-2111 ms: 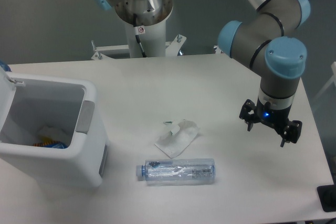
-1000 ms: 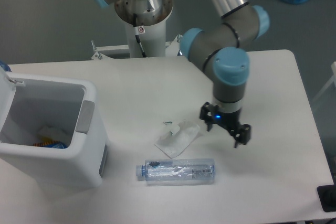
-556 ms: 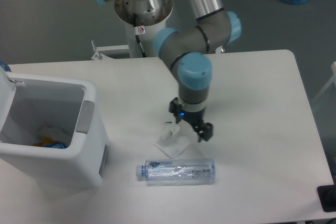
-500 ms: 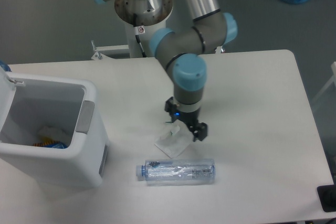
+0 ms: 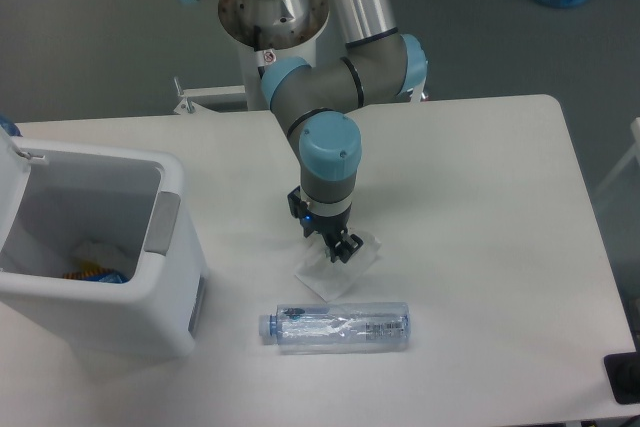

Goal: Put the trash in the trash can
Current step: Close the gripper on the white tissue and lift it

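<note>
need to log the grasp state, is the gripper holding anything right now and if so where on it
Nothing is clearly held. The gripper is directly over the white paper wrapper, which lies flat on the table. The fingers are partly closed, but whether they have closed on it cannot be told.

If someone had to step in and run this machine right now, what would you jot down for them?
Claw: right over the paper wrapper, empty as far as I can see; it is partly open.
Wrapper: flat on the table, mid-table.
Plastic bottle: lying on its side near the front edge, untouched.
Trash can: at left, lid open, some scraps already inside.
Done: neither item binned.
Left: grab the wrapper, drop it in, then the bottle.
</note>
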{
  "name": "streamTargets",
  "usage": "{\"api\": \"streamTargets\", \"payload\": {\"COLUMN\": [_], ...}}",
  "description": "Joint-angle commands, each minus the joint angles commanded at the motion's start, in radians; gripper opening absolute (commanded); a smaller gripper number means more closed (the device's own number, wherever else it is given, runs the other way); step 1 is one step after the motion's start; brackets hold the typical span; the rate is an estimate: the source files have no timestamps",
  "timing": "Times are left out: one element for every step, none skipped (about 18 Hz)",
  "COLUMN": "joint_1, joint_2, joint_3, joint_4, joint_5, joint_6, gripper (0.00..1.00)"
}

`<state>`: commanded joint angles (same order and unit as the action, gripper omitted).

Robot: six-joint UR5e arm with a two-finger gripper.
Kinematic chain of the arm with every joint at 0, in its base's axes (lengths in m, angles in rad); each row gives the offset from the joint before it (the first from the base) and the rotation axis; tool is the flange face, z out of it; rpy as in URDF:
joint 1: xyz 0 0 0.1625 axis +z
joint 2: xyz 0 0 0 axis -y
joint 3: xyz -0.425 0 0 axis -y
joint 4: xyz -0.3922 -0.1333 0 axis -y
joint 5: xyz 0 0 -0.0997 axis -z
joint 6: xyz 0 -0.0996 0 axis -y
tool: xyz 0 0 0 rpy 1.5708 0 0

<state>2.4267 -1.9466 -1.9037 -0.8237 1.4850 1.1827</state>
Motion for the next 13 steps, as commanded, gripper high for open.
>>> {"api": "streamTargets", "payload": {"joint_1": [0.003,0.006,0.009,0.009,0.011,0.014,0.018,0.035,0.043,0.046,0.048,0.051,0.063], "joint_2": [0.003,0.003,0.005,0.005,0.014,0.035,0.054,0.066,0.081,0.098,0.115,0.133,0.144], "joint_3": [0.005,0.005,0.006,0.008,0.009,0.009,0.015,0.020,0.031,0.040,0.051,0.064,0.078], "joint_4": [-0.003,-0.006,-0.012,-0.015,-0.020,-0.025,-0.043,-0.067,-0.093,-0.118,-0.141,-0.162,-0.176], "joint_5": [0.001,0.000,-0.005,-0.009,-0.018,-0.035,-0.054,-0.075,-0.100,-0.124,-0.149,-0.173,-0.199], "joint_6": [0.000,0.000,0.000,0.000,0.000,0.000,0.000,0.000,-0.002,-0.002,-0.002,-0.005,-0.023], "gripper": [0.00,0.00,0.00,0.00,0.00,0.00,0.00,0.00,0.00,0.00,0.00,0.00,0.00]}}
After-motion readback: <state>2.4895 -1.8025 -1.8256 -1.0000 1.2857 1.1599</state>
